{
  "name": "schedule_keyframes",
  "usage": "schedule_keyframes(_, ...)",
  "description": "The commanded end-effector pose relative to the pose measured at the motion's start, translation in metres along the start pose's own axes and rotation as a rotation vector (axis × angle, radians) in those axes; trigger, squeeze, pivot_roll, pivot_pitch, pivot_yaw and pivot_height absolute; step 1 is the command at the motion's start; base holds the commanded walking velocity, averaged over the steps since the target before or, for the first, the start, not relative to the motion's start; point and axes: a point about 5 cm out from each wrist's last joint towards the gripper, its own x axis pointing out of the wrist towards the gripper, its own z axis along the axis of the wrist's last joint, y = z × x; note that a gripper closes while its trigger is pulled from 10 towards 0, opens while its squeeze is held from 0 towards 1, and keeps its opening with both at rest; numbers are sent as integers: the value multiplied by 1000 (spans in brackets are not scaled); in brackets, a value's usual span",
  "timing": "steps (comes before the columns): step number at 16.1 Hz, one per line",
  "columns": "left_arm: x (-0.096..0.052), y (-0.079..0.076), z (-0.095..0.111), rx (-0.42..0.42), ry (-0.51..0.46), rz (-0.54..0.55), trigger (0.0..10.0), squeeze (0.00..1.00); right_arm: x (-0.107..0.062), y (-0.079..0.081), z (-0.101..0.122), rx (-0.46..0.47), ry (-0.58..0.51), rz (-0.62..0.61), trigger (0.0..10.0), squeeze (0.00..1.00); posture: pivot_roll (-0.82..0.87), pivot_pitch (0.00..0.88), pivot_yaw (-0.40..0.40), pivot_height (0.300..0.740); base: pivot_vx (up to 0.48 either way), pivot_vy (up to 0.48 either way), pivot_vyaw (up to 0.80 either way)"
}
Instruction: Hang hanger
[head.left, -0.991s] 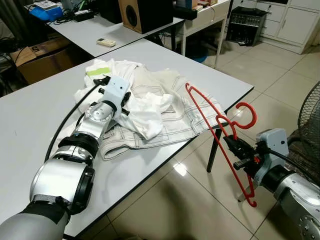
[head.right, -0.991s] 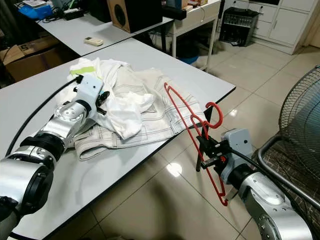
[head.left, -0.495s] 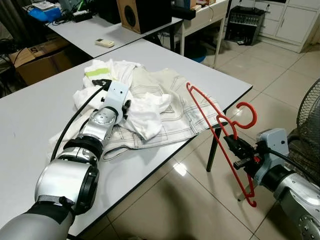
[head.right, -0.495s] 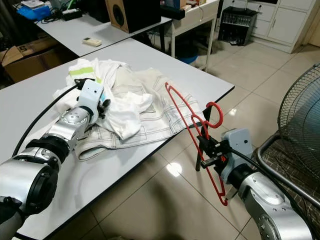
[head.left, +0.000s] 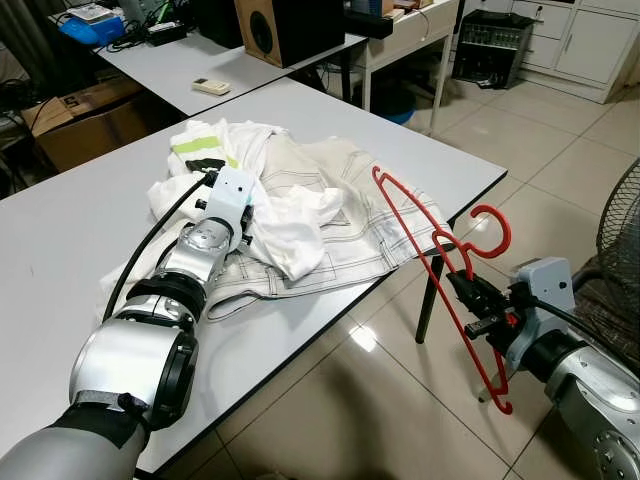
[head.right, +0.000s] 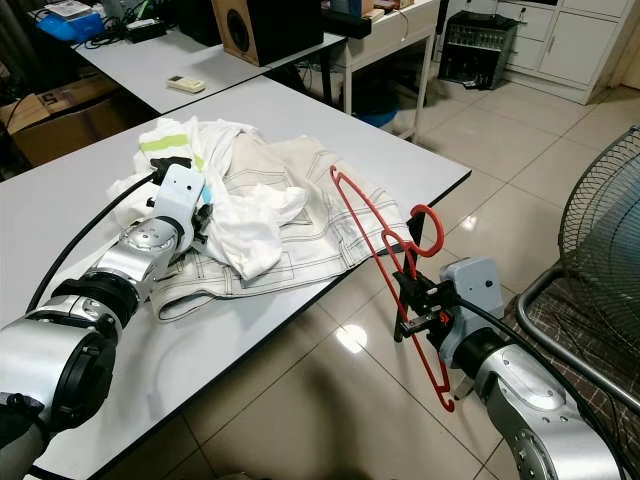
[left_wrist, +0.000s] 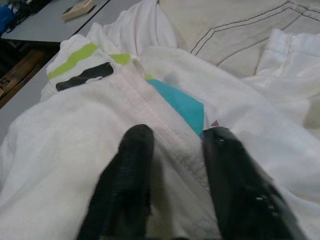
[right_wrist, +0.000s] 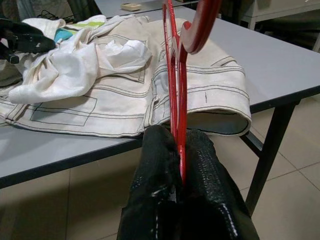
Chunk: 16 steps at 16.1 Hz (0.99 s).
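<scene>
A pale grey table (head.left: 80, 230) stands on a glossy tiled floor (head.left: 360, 400), with a heap of clothes on its far right part. The heap is a rumpled white shirt (head.left: 290, 225) with a lime-green stripe, lying on top of cream trousers (head.left: 370, 235) with dark stitching that reach the table's right edge. The left gripper (left_wrist: 172, 150) reaches across the table and rests on the white shirt; its two black fingers are parted, with a stitched hem of the shirt running between them, and whether they actually pinch the cloth cannot be told. To the right, off the table and above the floor, the right gripper (right_wrist: 181, 150) has its fingers pressed together on the thin wire of a red hanger (head.left: 440, 270). The hanger is held tilted, its upper end leaning over the table's edge near the trousers, its hook curling up just in front of the table's corner. A black fan grille (head.left: 620, 240) stands at the far right.
</scene>
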Motion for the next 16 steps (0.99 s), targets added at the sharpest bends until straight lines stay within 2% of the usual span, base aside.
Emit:
schedule_keyframes(1,-1,4,-10,7,37,20,0,0,2,1,2,-7,-15,7,10000,0,-196,0,157,740,0,0,0)
schedule_keyframes(12,-3,4,-19,-23,58,4,0,0,4,1,1,-9,-21,4,10000,0,-198,0,164,740,0,0,0)
schedule_keyframes(13,-3,3,-18,-57,47,4,0,0,4,1,1,-9,-21,3,10000,0,-198,0,166,740,0,0,0)
schedule_keyframes(14,-3,9,-13,-178,-2,19,0,0,3,1,0,-9,-22,1,10000,0,-200,0,170,740,0,0,0)
schedule_keyframes(16,-5,22,-13,-240,-35,58,0,0,2,2,-1,-6,-23,-4,10000,0,-203,0,182,740,0,0,0)
